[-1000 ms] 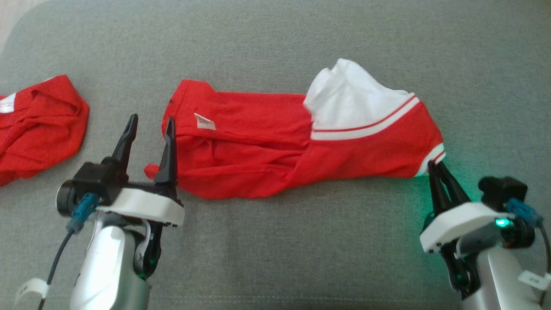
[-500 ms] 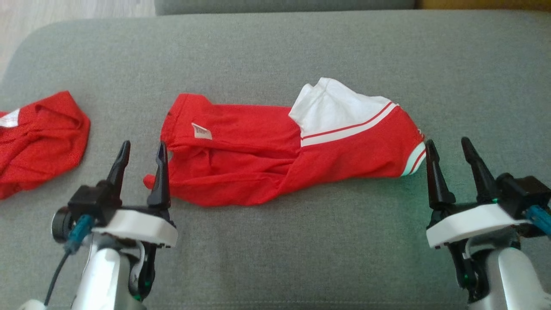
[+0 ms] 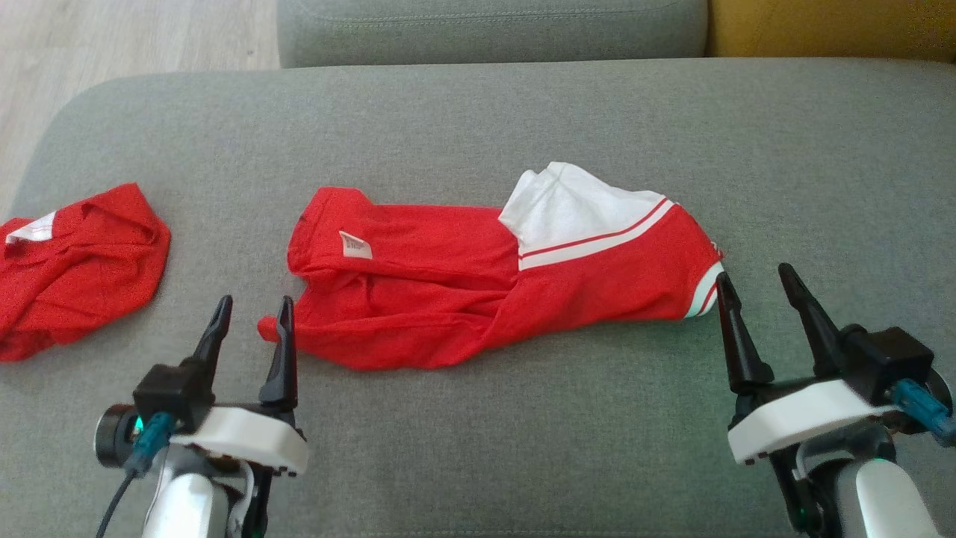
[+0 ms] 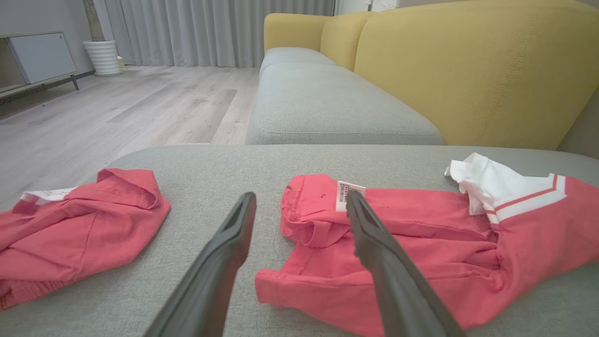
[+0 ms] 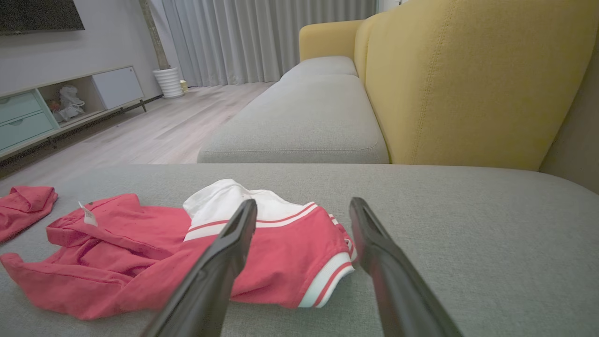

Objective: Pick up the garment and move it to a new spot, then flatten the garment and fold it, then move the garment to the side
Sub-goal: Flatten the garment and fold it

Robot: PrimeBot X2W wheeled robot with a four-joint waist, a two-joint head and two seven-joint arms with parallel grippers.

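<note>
On the grey sofa cushion [image 3: 478,119] the red-and-white garment [image 3: 485,291] lies crumpled. The right gripper [image 3: 753,272], pinched on its striped edge a second ago, now stands wide apart just beside it; the left gripper [image 3: 255,300] stays wide. The print on the white label [image 3: 355,245] is unreadable.

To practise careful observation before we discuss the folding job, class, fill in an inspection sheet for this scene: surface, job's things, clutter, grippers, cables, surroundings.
Surface: grey cushion, fabric-covered, flat.
Job's things: red and white garment, crumpled lengthwise, white tag showing near its left end.
Clutter: second red garment bunched at the cushion's left edge.
Grippers: left gripper open by the garment's left end; right gripper open by its striped right end; neither holds anything.
Cables: black cable hangs from the left wrist; teal connector at the right wrist.
Surroundings: yellow sofa back, wooden floor, pale curtains.
</note>
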